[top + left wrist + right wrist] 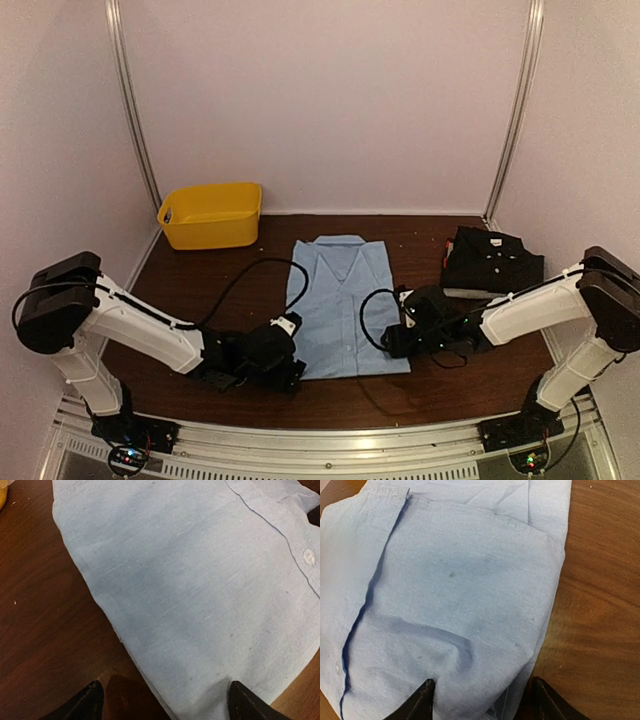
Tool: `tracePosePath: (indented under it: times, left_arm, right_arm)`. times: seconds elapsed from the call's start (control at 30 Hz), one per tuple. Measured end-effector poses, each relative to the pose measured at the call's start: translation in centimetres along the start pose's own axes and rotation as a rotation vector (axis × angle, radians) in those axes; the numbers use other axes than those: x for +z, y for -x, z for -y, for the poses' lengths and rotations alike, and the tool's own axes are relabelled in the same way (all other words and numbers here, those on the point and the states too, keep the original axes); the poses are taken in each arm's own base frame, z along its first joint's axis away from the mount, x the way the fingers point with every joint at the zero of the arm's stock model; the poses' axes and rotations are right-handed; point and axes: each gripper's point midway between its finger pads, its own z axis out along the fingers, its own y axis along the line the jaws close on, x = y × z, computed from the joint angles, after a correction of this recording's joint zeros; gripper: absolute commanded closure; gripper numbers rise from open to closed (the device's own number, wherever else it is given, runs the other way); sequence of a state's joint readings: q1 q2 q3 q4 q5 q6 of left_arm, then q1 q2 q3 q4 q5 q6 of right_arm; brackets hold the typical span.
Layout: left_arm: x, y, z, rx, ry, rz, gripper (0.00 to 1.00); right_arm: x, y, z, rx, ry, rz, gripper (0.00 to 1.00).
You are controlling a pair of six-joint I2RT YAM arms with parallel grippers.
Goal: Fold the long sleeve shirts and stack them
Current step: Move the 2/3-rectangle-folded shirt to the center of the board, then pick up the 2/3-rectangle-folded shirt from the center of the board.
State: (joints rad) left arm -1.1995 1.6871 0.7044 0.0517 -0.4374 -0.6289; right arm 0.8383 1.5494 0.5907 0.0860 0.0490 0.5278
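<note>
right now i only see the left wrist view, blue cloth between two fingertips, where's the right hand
Observer: The right hand is open, low at the near right edge of the light blue shirt, and the hem sits between its fingers.
Operator: is there a folded stack anywhere
Observer: Yes. A folded black shirt lies at the far right of the table, apart from the blue one.
Operator: anything out on my left
Observer: A yellow bin sits in the far left corner, clear of the shirt.
</note>
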Motion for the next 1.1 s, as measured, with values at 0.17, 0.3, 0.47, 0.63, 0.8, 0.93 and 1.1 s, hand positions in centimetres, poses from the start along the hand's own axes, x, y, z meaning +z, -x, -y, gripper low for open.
tracePosePath:
  times: [0.17, 0.3, 0.47, 0.63, 0.8, 0.93, 1.1]
  left_arm:
    - [-2.0, -1.7, 0.3, 0.049, -0.028, -0.03, 0.08]
    - [-4.1, -1.3, -0.1, 0.06, -0.057, -0.008, 0.02]
    - [-7.8, 1.9, -0.5, 0.016, -0.123, 0.12, 0.02]
    - [-11.2, 4.5, -1.4, -0.041, -0.163, 0.247, 0.02]
    - [-12.5, 6.7, -3.4, -0.1, -0.151, 0.309, 0.02]
    - [-12.5, 7.7, -5.2, -0.131, -0.129, 0.308, 0.02]
    - [-12.9, 8.1, -5.9, -0.133, -0.145, 0.303, 0.03]
  right_arm:
    - [-1.4, -2.1, -1.5, -0.052, 0.001, -0.028, 0.33]
    - [-3.2, -2.6, -1.5, -0.081, -0.034, -0.03, 0.29]
    - [-6.5, -1.6, -1.8, -0.122, -0.04, 0.026, 0.17]
    - [-9.1, -1.7, -5.1, -0.23, 0.047, 0.062, 0.16]
    - [-10.1, -3.7, -8.0, -0.386, 0.104, 0.028, 0.17]
    - [-9.4, -4.9, -10.4, -0.508, 0.106, -0.021, 0.18]
    - [-7.3, -6.7, -11.0, -0.64, 0.053, -0.102, 0.19]
